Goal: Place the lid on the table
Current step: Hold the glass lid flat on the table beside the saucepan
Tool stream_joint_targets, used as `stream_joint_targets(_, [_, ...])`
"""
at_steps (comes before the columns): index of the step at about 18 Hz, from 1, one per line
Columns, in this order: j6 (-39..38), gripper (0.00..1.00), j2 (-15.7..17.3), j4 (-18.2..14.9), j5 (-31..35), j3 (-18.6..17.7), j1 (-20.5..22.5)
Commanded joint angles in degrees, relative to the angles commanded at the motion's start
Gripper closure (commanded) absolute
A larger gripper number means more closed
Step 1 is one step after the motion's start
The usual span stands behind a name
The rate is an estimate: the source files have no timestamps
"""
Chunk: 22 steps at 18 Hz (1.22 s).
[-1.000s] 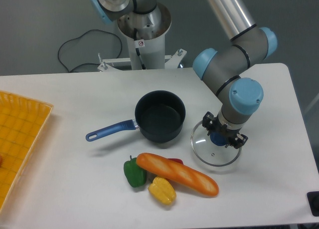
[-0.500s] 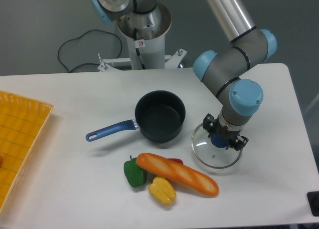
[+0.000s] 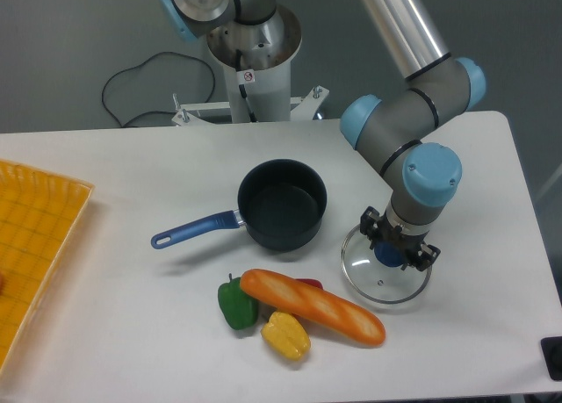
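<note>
I see my pincer [image 3: 395, 250] clamped on the lid's [image 3: 385, 278] blue knob, toward the worktop's [image 3: 132, 333] right edge; no readable writing.

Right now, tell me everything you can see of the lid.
The lid is a round disc of clear glass with a silver metal rim and a blue centre knob, with a small hole in the glass near its front. It sits roughly level, low over or on the white table, right of the dark blue saucepan and just beyond the bread loaf's right end. The gripper stands straight above it, closed around the knob. Whether the rim touches the table cannot be told.
</note>
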Motion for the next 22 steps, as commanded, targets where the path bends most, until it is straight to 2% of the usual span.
stream_joint_targets(3, [0.0,0.45,-0.62,1.93,0.0,0.0,0.0])
stream_joint_targets(22, [0.0,0.45,-2.02,2.99,0.09,0.0,0.0])
